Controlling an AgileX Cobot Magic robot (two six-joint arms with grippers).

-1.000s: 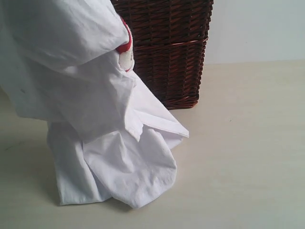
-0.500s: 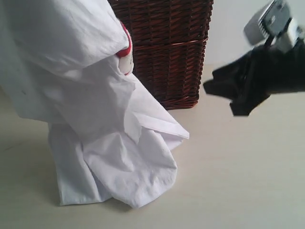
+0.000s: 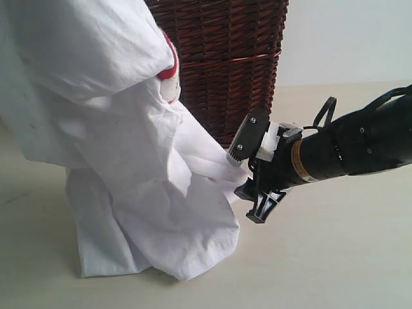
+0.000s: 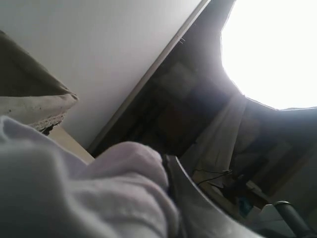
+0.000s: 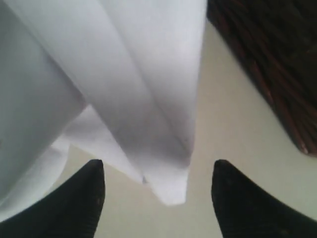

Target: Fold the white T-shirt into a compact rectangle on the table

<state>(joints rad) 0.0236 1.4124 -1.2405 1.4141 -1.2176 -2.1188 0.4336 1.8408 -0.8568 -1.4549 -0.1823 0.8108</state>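
Observation:
The white T-shirt (image 3: 129, 129) hangs from the upper left, out of frame, and its lower folds rest bunched on the table (image 3: 335, 257). A red-edged letter (image 3: 170, 64) shows at a fold. My right gripper (image 3: 243, 183) reaches in from the right and stands open, with a hanging folded corner of the shirt (image 5: 168, 183) between its black fingertips (image 5: 91, 188), untouched. In the left wrist view, shirt fabric (image 4: 74, 198) is bunched against the one visible finger (image 4: 188, 198) of my left gripper (image 4: 167, 173), which is shut on it. That gripper is out of the exterior view.
A dark brown wicker basket (image 3: 225, 64) stands on the table right behind the shirt and just beyond my right gripper; its woven wall (image 5: 267, 59) also shows in the right wrist view. Bare table (image 5: 223, 99) lies in front and to the right.
My right arm has swung in from the upper right and come down to the shirt's hanging corner, its jaws opening wider. The shirt has barely moved.

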